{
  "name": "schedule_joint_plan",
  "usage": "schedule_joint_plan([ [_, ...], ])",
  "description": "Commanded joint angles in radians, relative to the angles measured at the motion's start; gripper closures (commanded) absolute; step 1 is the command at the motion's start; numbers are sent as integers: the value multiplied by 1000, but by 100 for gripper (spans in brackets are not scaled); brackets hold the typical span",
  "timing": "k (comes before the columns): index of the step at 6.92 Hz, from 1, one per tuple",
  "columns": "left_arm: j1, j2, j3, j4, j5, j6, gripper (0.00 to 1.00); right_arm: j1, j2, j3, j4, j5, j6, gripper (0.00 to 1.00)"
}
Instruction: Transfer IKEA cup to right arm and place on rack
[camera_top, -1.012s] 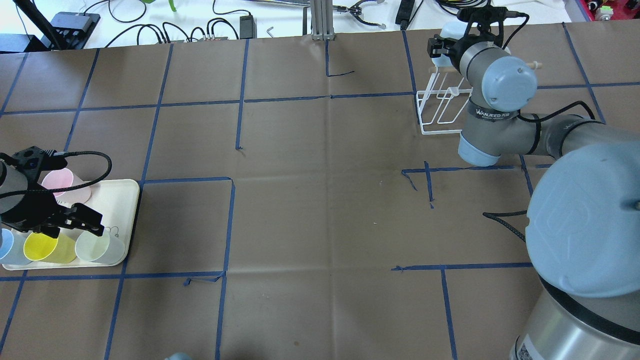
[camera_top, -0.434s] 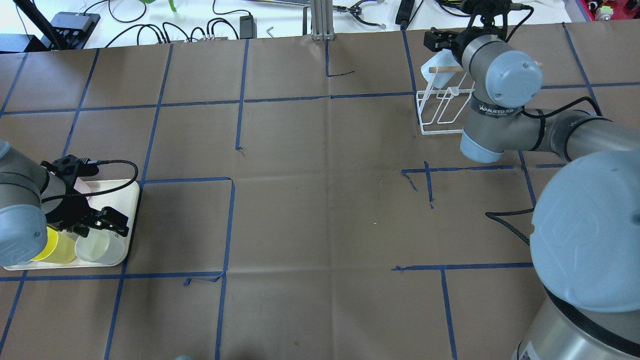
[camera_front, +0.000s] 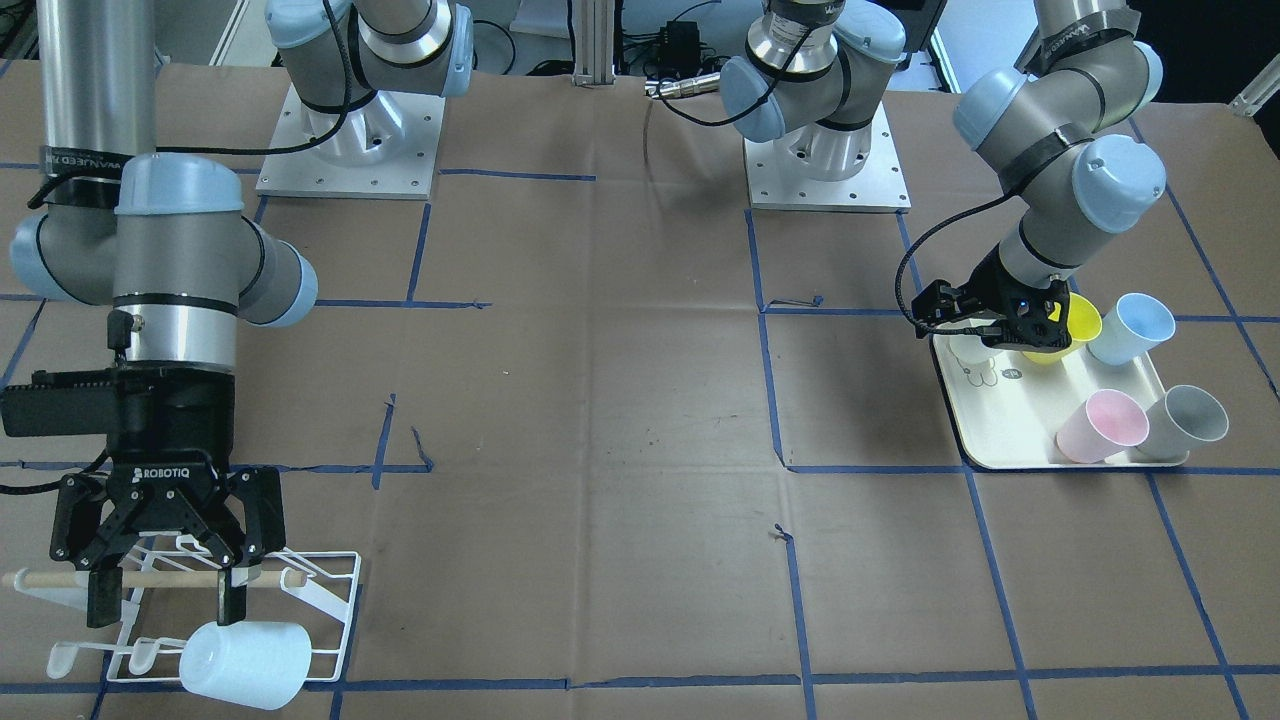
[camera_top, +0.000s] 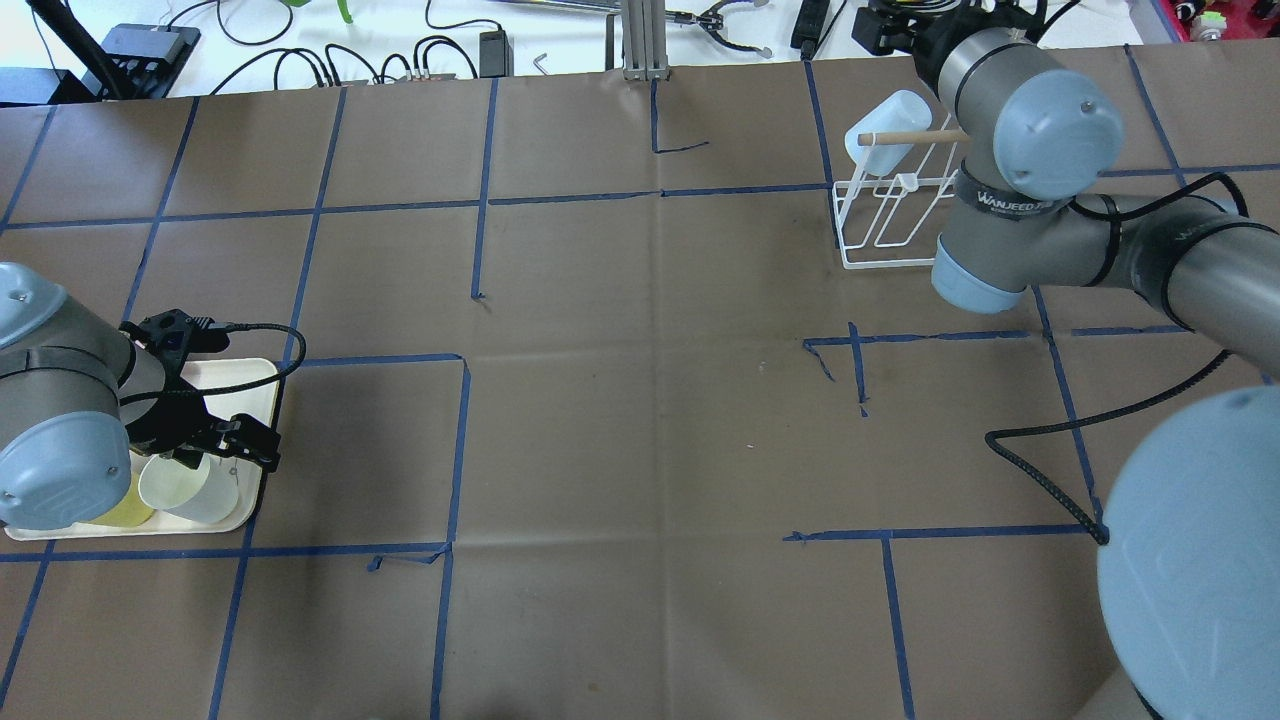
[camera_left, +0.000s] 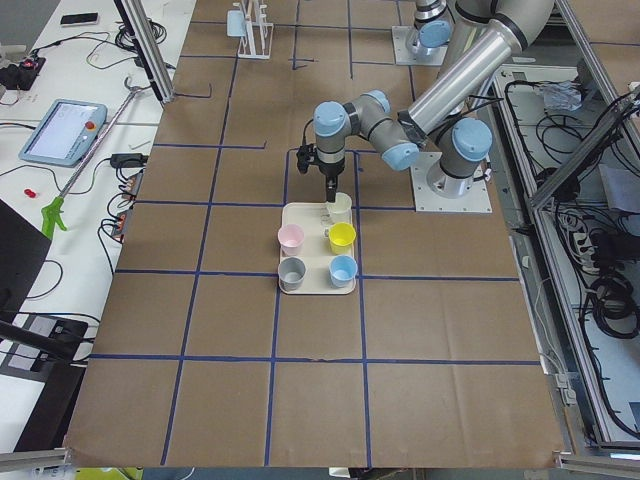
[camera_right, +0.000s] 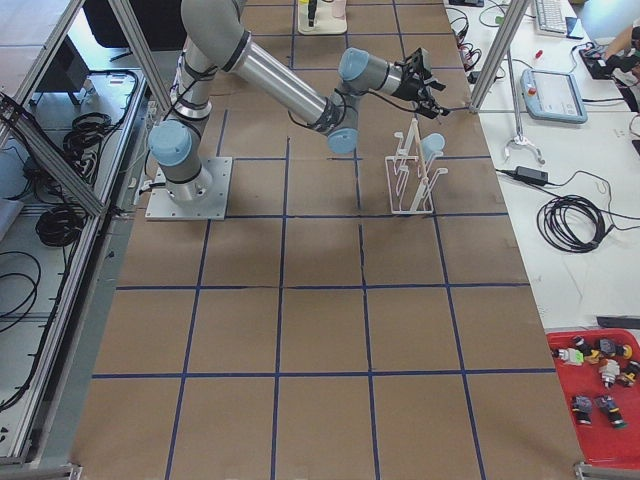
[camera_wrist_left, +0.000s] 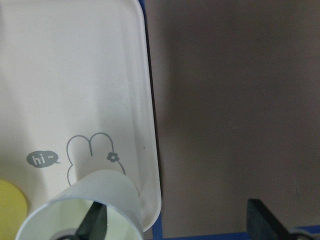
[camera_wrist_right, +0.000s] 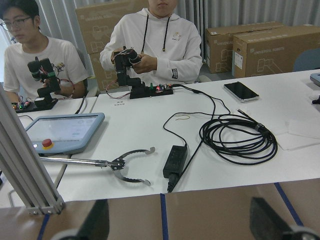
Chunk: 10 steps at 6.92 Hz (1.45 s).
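Both jaws gape: right arm's (camera_front: 175, 270) empty over the rack (camera_front: 160, 579), left arm's (camera_front: 1060, 210) astride a cup (camera_wrist_left: 107, 187) wall.

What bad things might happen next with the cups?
The left tool has one finger inside the whitish cup, close beside the yellow cup; lifting might knock the yellow one over. The tilted cup hangs at the end of the rack, with the right tool open above it; a bump to the rack might shake that cup off.
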Motion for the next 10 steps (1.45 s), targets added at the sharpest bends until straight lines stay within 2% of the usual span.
schedule_joint_plan([
  [1, 0, 7, 1, -6, 29, -17, 8, 24, -103, 41, 0, 129, 156, 0],
  [2, 0, 9, 1, -10, 80, -25, 31, 30, -158, 88, -1, 186, 270, 0],
  [3, 0, 9, 4, -31, 127, -32, 60, 39, -221, 145, -1, 221, 389, 0],
  [4, 2, 9, 7, -52, 129, -42, 82, 53, -268, 193, -1, 228, 474, 0],
  [5, 2, 11, 8, -60, 129, -46, 100, 75, -301, 239, -4, 228, 542, 0],
  [7, 2, 41, 36, -71, 125, -49, 100, 143, -313, 267, -21, 225, 712, 0],
  [8, 0, 91, 103, -176, 122, -49, 100, 177, -315, 268, -21, 220, 867, 0],
  [9, -1, 103, 236, -348, 114, -54, 100, 197, -327, 286, -23, 213, 1030, 0],
  [10, -5, 90, 387, -507, 69, -71, 100, 199, -352, 322, -21, 211, 1139, 0],
])
